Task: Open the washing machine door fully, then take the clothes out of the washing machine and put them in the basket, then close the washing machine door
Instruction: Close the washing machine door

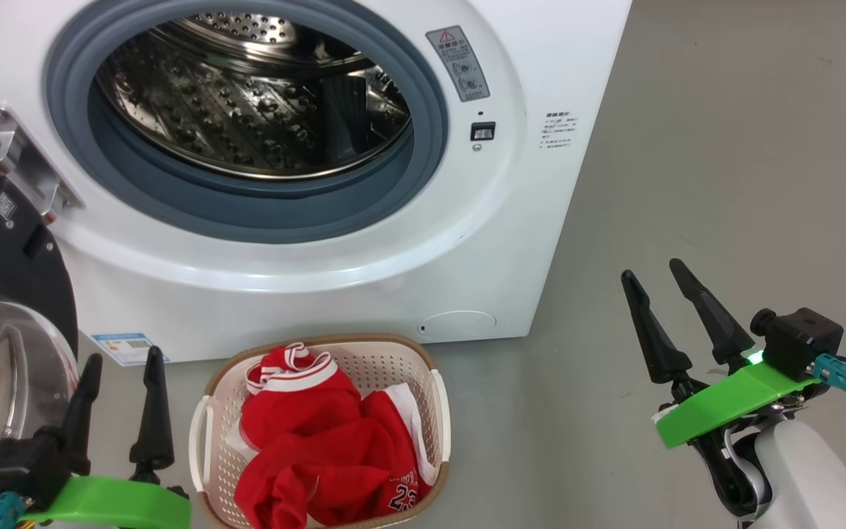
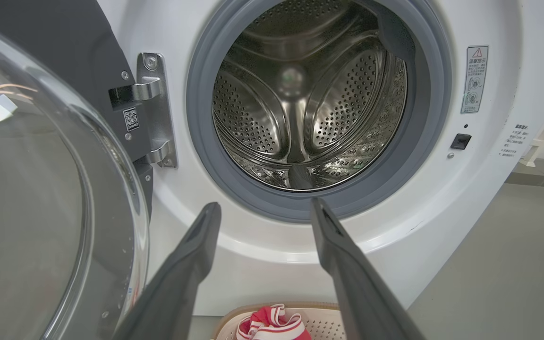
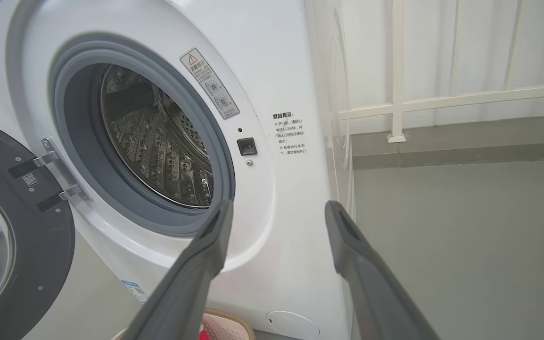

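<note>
- Head view: the washing machine (image 1: 393, 279), a white box, takes up the upper left and middle. It stands on a plain grey floor (image 1: 724, 184) that runs up the right side of the frame.
- Its perforated steel drum (image 1: 247, 95) shows inside the grey-blue seal (image 1: 247, 217). The washing machine door (image 1: 23, 264) is swung out at the left edge, with its black rim above and its clear glass bowl below.
- The basket (image 1: 382, 367) sits on the floor at bottom centre, just in front of the machine. The clothes (image 1: 320, 441) lie heaped in it, red with white trim, with the number 23 showing at the heap's lower right.
- The left fingers (image 1: 151, 419) rise at lower left, between door and basket, spread and holding nothing.
- The right fingers (image 1: 709, 312) stand at lower right over the grey floor, well apart from the basket, likewise spread and empty.
- Left wrist view: two dark fingers rise apart from the bottom edge toward the drum mouth.
- The door's glass covers the left of the frame, with its metal hinge (image 2: 154, 108) at upper left. The basket rim and a red-and-white fold show at bottom centre, and grey floor lies at lower right.
- Right wrist view: the fingers gape with nothing between them. The machine stands slanted on the left, with the door at lower left.
- A white railing (image 3: 397, 71) stands against a pale wall at upper right, with grey floor beneath.
</note>
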